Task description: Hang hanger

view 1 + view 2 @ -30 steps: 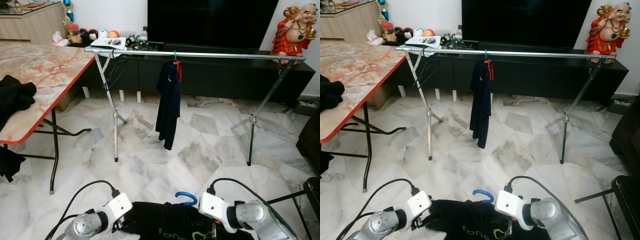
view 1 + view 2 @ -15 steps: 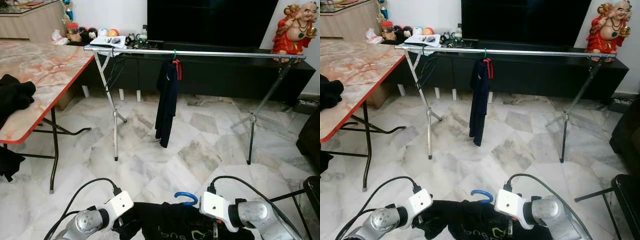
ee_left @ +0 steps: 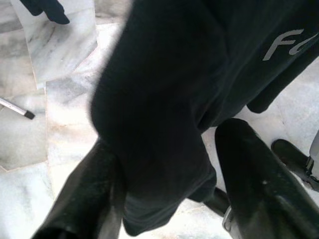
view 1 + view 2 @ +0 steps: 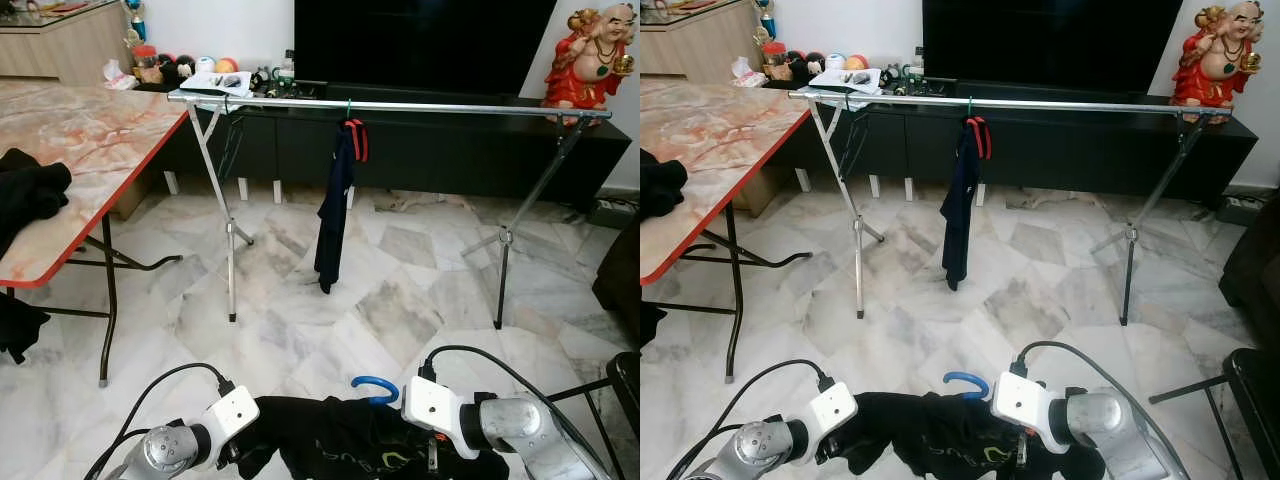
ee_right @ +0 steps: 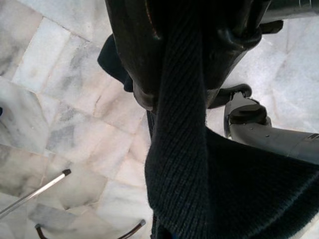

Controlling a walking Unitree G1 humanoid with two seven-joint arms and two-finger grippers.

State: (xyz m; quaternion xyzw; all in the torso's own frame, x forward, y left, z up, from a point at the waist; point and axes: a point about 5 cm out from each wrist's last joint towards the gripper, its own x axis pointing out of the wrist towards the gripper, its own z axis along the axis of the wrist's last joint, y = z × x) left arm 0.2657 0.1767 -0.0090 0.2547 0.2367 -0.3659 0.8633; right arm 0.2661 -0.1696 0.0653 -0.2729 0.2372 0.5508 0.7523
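Down at the robot's front, the left gripper (image 3: 164, 199) is open around a fold of a black T-shirt (image 4: 345, 445), the cloth bunching between its two black fingers (image 3: 259, 184) while they are standing wide apart, with a gap beside the fabric. The right gripper (image 5: 182, 74) is clamping a ribbed band of the same shirt, its fingers pressing close on the dark knit. The garment is stretching between the two silver arms, low over the marble floor (image 4: 300, 330), and the blue hook of a hanger (image 4: 376, 385) is poking up out of its collar just beside the right wrist. The hanger is therefore sitting inside the shirt, held off the floor and well apart from the rail. To the robot's left, a marble-patterned worktop (image 4: 90, 150) with a red edge is carrying a heap of black clothes (image 4: 30, 195) at its near corner. Farther on, a metal drying rack (image 4: 400, 105) is spanning the room on folding legs, and a dark navy garment (image 4: 335, 215) is dangling from its rail on a green hook, with a red strip at its shoulder. Behind the rack, a long black TV console (image 4: 450, 140) is running along the wall under a large dark screen (image 4: 420, 45), and a red laughing Buddha figurine (image 4: 590, 60) is sitting at its right end.
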